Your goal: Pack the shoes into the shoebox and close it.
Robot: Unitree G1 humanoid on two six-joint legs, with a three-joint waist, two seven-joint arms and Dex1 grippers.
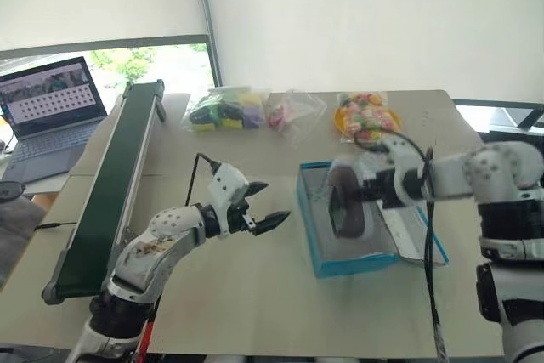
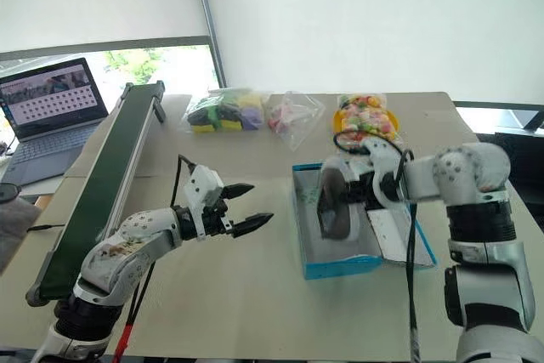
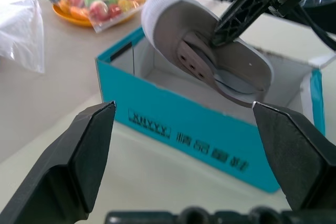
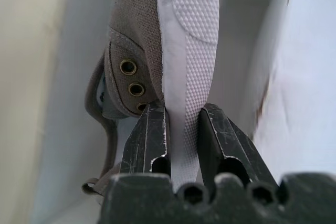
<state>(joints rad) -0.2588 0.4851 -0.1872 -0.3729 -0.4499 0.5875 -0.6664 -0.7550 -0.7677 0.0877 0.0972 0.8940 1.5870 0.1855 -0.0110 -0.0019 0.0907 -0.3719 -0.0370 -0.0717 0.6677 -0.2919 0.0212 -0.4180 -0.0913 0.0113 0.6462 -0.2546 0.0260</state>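
Right gripper [image 4: 181, 129] angles down into the box [image 2: 353, 268] near the table's [image 1: 255, 295] right edge, pinching a shoe [image 2: 334, 203]; left gripper [image 2: 246, 207] hovers level, fingers spread, empty.

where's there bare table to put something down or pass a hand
Bare table runs across the near side, in front of the shoebox and around the open left gripper, bordered by the conveyor. The far edge is crowded with bags. The right gripper fills the box with a shoe.

Wall: I see plain white behind the worktop [image 1: 255, 235].
Window: bright, beyond the laptop [image 1: 47, 108].
Conveyor [image 1: 110, 193]: along the worktop's left edge.
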